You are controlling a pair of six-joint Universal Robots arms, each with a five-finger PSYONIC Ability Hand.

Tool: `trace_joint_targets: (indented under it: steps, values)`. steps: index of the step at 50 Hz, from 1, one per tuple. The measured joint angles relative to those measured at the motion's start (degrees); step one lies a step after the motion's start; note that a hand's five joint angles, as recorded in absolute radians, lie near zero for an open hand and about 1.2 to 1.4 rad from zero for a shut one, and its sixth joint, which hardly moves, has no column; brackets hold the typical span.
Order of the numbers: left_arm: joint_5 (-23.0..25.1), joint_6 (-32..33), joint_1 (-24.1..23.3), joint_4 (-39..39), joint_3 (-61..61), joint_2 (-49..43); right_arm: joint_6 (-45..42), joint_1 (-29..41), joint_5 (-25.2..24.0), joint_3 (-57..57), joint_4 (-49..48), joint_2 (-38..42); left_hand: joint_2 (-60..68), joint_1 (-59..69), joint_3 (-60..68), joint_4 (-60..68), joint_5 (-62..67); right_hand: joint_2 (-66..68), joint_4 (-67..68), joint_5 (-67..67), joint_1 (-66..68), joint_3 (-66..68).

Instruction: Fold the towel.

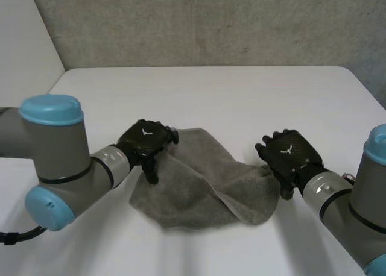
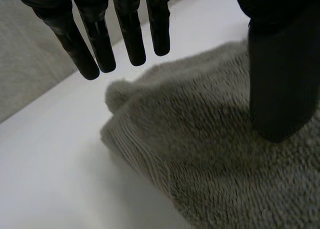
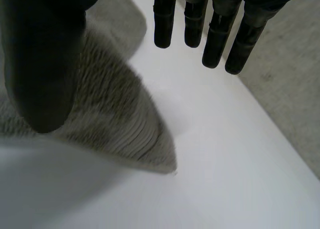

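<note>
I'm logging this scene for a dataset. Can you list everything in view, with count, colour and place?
towel: one, grey, rumpled on the table between the two hands
table: one, white, under everything
wall: one, grey, behind the table
left arm: one, grey with light-blue caps, at the table's near left
right arm: one, grey with a light-blue cap, at the near right
left hand: one, black, open, at the towel's far left corner
right hand: one, black, open, at the towel's right corner

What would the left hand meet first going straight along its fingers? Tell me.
Likely bare table just past the towel corner; the left hand has straight fingers pointing beyond that corner. Depth is unclear.
</note>
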Motion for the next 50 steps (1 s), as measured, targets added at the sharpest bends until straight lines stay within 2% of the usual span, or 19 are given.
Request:
trace_joint_targets:
  steps: [5,8,10,12,13,15,18,26,36,39,43,50]
  values:
    - [-0.78,2.08,-0.25,-0.28,1.47,-2.68,-0.59,-0.96,-0.02,0.26,-0.90,2.74,9.01,9.62,9.31,9.15,8.97,0.00,0.00,0.05,0.00,0.00]
    - [-1.48,2.40,-0.28,-0.35,2.08,-3.68,-0.71,-1.46,-0.04,-0.18,-1.47,4.65,22.69,23.03,23.34,23.43,22.20,1.50,1.51,2.44,1.36,1.43]
    - [-1.95,2.41,-0.27,-0.35,2.32,-4.15,-0.75,-1.68,-0.03,-0.70,-1.72,5.75,38.28,39.58,39.17,39.57,37.73,10.63,10.66,11.91,9.60,10.37]
    - [-2.57,2.36,-0.29,-0.35,2.50,-4.52,-0.79,-1.91,-0.07,-2.02,-1.91,7.19,53.44,52.19,54.40,54.33,52.35,29.82,29.28,31.46,28.95,29.05]
    - [-2.70,2.34,-0.30,-0.35,2.52,-4.58,-0.80,-1.94,-0.08,-2.39,-1.92,7.45,55.24,52.44,56.40,56.09,53.67,35.11,34.45,35.65,33.45,34.16]
    - [-3.22,2.30,-0.31,-0.30,2.64,-4.63,-0.79,-1.99,-0.03,-4.09,-1.79,8.53,58.38,52.52,60.32,59.29,55.63,53.14,52.82,54.65,52.09,52.29]
    - [-3.76,2.27,-0.32,-0.14,3.20,-4.21,-0.73,-1.96,0.16,-6.88,-1.61,9.39,58.56,52.52,60.81,59.60,55.74,55.59,57.99,59.55,55.75,57.30]
    - [-8.10,2.09,-0.29,0.88,11.22,0.02,1.05,-1.71,0.91,-19.24,-2.03,8.38,58.56,52.52,61.01,59.60,55.86,55.59,58.13,59.55,55.76,57.32]
    - [-22.99,1.34,0.20,8.45,34.47,3.72,13.28,-1.84,5.14,-40.80,-11.30,5.27,59.11,52.52,61.20,59.62,55.87,55.59,58.13,59.55,55.76,57.33]
    - [-25.39,1.13,0.23,9.95,37.13,4.23,14.92,-1.91,5.86,-43.39,-12.02,5.11,59.11,52.52,61.21,59.61,55.87,55.59,58.13,59.55,55.76,57.33]
    - [-26.89,0.42,0.27,10.98,36.57,5.43,15.91,-1.94,6.21,-45.24,-10.33,5.24,59.12,52.52,61.21,59.60,55.88,55.59,58.14,59.55,55.76,57.33]
    - [-25.20,-1.52,0.36,11.67,21.01,10.24,15.62,-1.67,4.59,-42.35,-2.67,5.83,59.23,52.52,61.25,59.61,55.89,55.59,58.14,59.68,55.76,57.33]
